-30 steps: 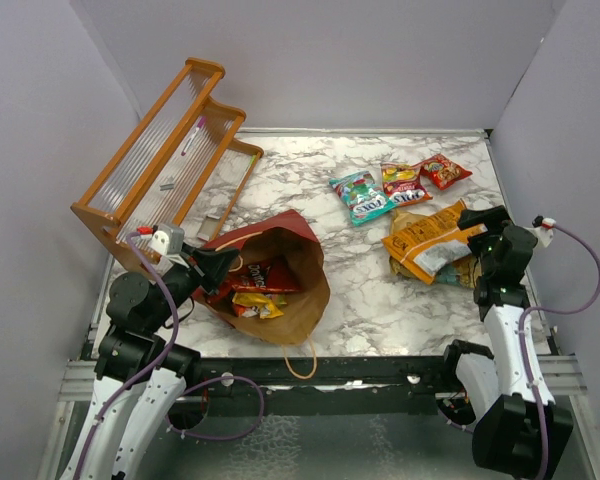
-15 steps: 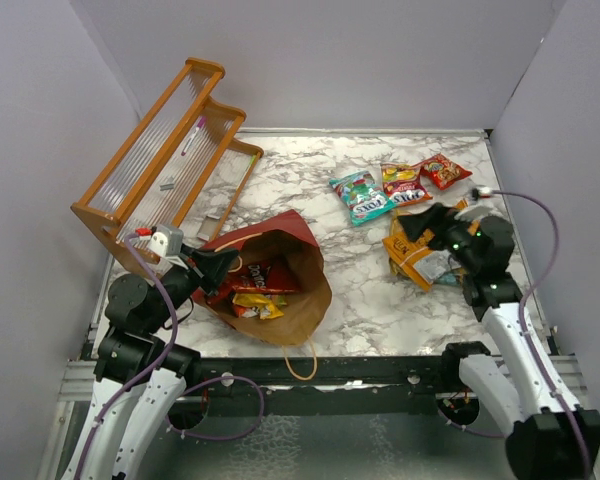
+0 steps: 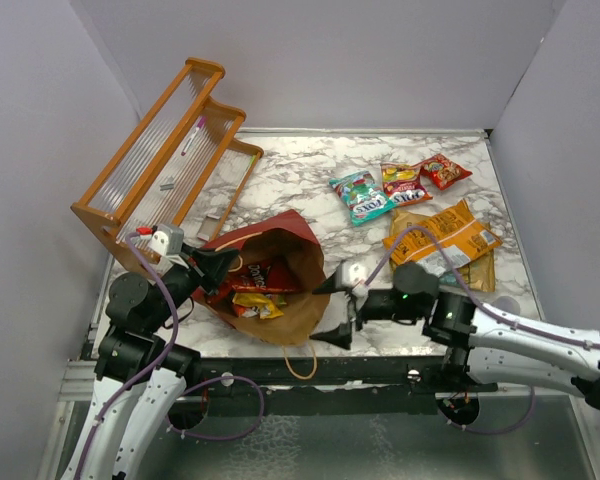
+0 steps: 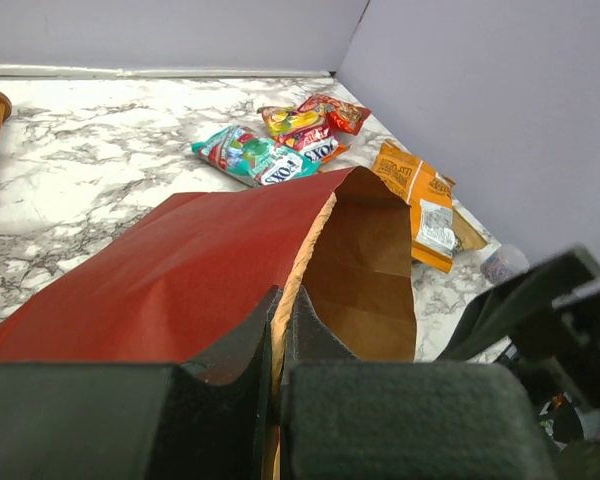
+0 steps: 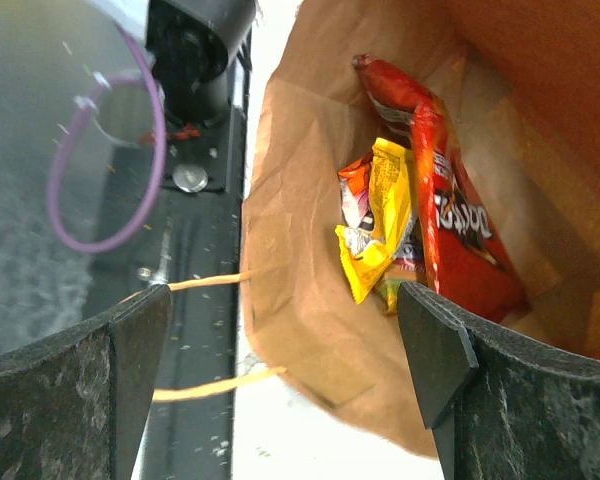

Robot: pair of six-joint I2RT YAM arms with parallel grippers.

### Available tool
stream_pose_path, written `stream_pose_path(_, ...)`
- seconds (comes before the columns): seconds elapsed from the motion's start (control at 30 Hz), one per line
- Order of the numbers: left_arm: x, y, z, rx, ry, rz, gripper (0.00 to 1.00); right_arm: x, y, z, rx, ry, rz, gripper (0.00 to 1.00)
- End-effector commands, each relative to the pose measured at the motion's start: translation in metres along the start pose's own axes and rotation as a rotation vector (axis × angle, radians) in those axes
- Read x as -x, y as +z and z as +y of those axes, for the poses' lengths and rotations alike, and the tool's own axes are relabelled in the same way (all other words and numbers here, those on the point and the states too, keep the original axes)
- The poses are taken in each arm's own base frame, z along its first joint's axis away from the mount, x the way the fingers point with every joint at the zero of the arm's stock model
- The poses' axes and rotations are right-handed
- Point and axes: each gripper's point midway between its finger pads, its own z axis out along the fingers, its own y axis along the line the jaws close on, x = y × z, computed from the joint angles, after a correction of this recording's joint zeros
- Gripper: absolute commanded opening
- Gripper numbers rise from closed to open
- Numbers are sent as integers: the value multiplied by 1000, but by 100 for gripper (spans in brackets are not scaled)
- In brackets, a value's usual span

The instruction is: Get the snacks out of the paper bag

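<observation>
1. Writing: the red pkt (image 5: 458, 225) inside the paper bag (image 3: 298, 300) has white lettering, turned sideways and cut by a fold, so not fully readable. The teal pkt (image 3: 362, 195) shows letters like "OX" in the left wrist view; the rest is too small. The orange chip bag (image 3: 442, 238) has a white label, text illegible.
2. Containers: the paper bag lies on its side at approx 7 o'clock on the marble table (image 3: 290, 165), mouth gaping toward 4 o'clock. Inside are the red pkt, a yellow pkt (image 5: 380, 215) and another half hidden behind it.
3. Outside the bag: the teal pkt, a red-yellow pkt (image 3: 404, 183) and a small red pkt (image 3: 445, 170) sit at 1 o'clock, w/ the orange chip bag at 3 o'clock.
4. Left gripper (image 4: 280, 330): fingers pressed together, pinching the bag's rim.
5. Right gripper (image 3: 332, 308): fingers spread wide at the bag's mouth, nothing between them.
6. Hard to see: small items on the wooden rack (image 3: 160, 160) at 10 o'clock.
</observation>
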Motion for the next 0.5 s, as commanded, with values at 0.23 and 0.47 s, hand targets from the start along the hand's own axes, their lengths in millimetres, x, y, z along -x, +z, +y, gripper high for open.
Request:
stream_pose_path(0.23,-1,2,6,24,5,9,0,-27,86,-64,-307,-658,295,77)
stream_pose_path(0.47,1,0,6,30,7,-1,0,-55,116,-85,-372,-738,338,63)
